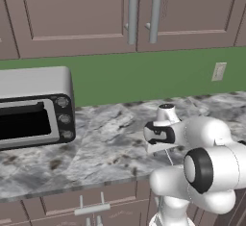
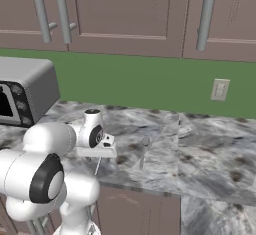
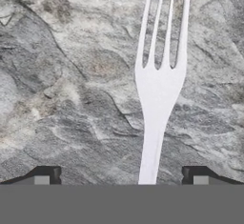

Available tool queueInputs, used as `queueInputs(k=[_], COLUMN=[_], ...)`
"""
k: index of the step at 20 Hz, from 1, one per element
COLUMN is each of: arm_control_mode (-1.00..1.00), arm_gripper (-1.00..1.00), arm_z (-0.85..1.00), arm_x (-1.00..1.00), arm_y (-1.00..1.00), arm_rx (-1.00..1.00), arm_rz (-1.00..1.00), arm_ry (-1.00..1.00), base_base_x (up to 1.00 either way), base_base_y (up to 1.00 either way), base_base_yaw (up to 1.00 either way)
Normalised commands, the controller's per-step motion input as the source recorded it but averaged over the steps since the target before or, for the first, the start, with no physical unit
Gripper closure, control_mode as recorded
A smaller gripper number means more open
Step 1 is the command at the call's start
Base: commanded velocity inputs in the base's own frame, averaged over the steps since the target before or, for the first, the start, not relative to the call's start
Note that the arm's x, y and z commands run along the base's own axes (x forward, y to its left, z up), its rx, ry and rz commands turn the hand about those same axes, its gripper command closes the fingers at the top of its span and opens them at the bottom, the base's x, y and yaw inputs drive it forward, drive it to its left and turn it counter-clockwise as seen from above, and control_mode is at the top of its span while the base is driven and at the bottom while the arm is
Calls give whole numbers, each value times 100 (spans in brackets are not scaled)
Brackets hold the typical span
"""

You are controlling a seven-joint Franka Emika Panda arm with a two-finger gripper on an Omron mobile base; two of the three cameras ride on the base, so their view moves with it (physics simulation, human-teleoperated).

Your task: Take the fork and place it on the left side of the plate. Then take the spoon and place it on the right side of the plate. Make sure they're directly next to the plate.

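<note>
The fork [image 3: 156,89] looks like pale, smooth metal with a dull sheen. The counter [image 1: 105,143] is mottled grey stone, polished. The toaster oven [image 1: 33,106] has brushed-metal sides and a glossy black front. Cabinet doors [image 2: 130,14] look like matt brown wood with satin metal handles [image 1: 133,11].

A grey marbled counter [image 1: 96,148] runs beneath brown wall cabinets [image 1: 77,13], against a green wall [image 1: 144,76] with an outlet [image 2: 219,89]; a toaster oven [image 1: 33,107] sits far left.
</note>
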Motion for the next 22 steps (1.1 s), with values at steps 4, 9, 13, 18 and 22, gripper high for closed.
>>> queueInputs(k=[4,9,13,18,22], arm_control_mode=[-100,-100,-100,-100,-100], arm_gripper=[100,100,100,100,100], arm_z=[-30,-44,-26,-7,0], arm_x=[3,0,0,0,0], arm_y=[0,1,15,16,13], arm_rx=[0,0,0,0,0], arm_rz=[0,0,1,2,5], arm_ry=[0,0,0,0,0], base_base_x=[0,0,0,0,0], base_base_y=[0,0,0,0,0], base_base_yaw=[0,0,0,0,0])
